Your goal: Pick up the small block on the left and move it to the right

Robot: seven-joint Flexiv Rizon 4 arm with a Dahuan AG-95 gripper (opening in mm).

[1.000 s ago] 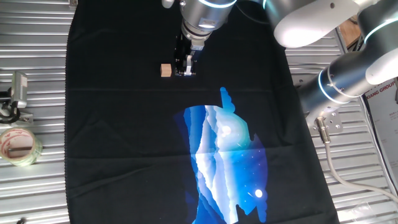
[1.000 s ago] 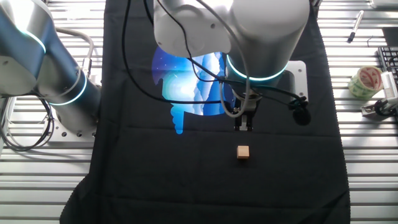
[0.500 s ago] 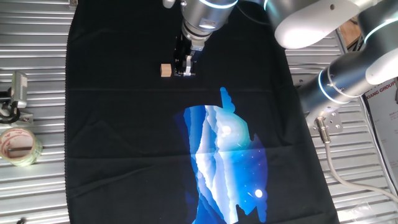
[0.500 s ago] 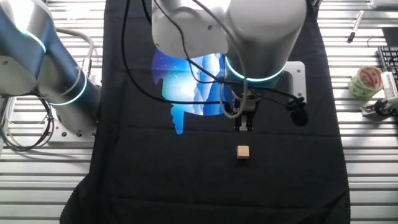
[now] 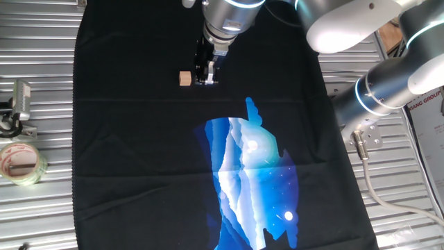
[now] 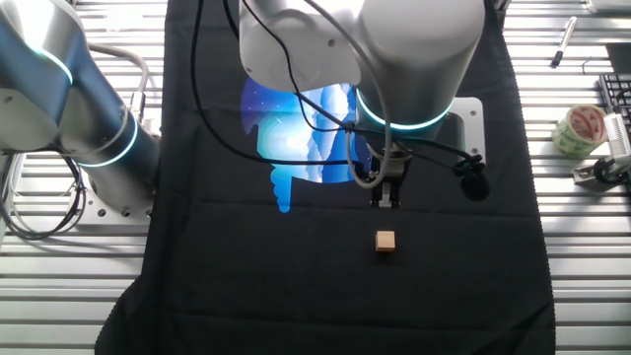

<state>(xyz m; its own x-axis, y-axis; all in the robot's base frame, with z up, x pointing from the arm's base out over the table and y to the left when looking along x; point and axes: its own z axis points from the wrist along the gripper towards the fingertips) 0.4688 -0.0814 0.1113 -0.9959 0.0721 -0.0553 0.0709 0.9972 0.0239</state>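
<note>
The small block [image 5: 184, 78] is a tiny tan wooden cube lying on the black cloth [image 5: 139, 153]. It also shows in the other fixed view [image 6: 385, 241]. My gripper [image 5: 207, 80] hangs just to the right of the block, a short gap away, well above the cloth. In the other fixed view the gripper [image 6: 385, 201] is a little beyond the block, toward the blue print. Its fingers look close together with nothing between them. The block is free and untouched.
A blue mountain print [image 5: 253, 180] covers the cloth's middle and right. A roll of clear tape [image 5: 21, 163] and a metal clip [image 5: 19, 104] lie on the slatted table to the left. The arm's base [image 5: 388, 90] stands at the right.
</note>
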